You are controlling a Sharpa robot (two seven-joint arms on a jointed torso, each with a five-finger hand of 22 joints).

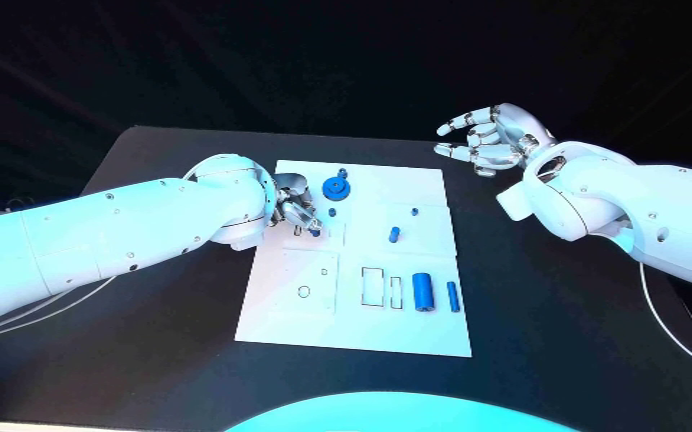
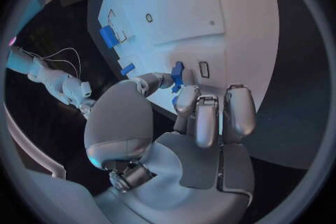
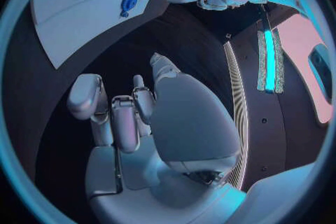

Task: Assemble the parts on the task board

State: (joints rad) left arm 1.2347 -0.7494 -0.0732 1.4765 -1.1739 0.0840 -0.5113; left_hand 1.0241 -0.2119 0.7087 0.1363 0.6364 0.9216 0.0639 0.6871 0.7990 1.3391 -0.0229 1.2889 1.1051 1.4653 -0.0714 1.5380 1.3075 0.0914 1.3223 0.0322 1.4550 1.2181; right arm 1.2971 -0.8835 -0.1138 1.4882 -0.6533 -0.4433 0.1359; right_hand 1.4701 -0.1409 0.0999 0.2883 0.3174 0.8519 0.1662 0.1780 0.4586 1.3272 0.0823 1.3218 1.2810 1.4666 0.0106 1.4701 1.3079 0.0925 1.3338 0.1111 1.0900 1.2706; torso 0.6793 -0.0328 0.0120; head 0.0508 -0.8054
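Left hand point(image 1: 293, 207) pinches a small blue part point(image 2: 177, 74) over the task board point(image 1: 375, 332); seat it squarely, pressing gently; right hand point(image 1: 490, 139), loosely curled and empty, idles far right.

Task board point(image 1: 361, 332) mid-table point(image 1: 144, 372); parts point(image 1: 423, 292) on board's right.
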